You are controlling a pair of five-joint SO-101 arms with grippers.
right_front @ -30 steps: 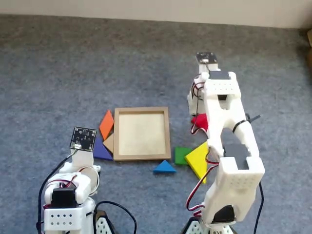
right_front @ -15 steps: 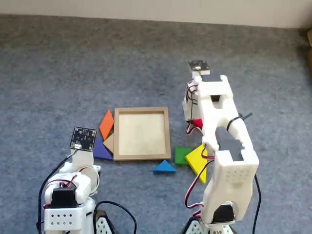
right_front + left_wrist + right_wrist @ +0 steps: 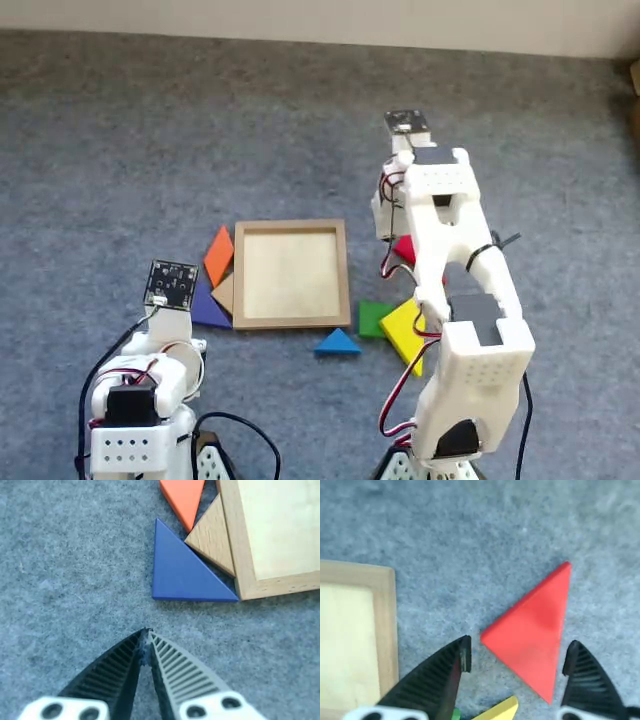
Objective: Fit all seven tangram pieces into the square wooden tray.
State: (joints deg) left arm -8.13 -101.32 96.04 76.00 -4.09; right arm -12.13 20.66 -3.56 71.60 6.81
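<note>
While the left gripper (image 3: 145,636) rests closed, the right gripper (image 3: 520,652) hangs wide open around the red triangle (image 3: 532,630), seemingly poised to grasp it.

The tray (image 3: 290,226) is light wood and the carpet (image 3: 120,150) is grey. There is a red triangle (image 3: 532,630), an orange piece (image 3: 218,255), a dark blue triangle (image 3: 180,572), a tan triangle (image 3: 215,542), a green square (image 3: 372,318), a yellow triangle (image 3: 404,328) and a bright blue triangle (image 3: 337,344).
</note>
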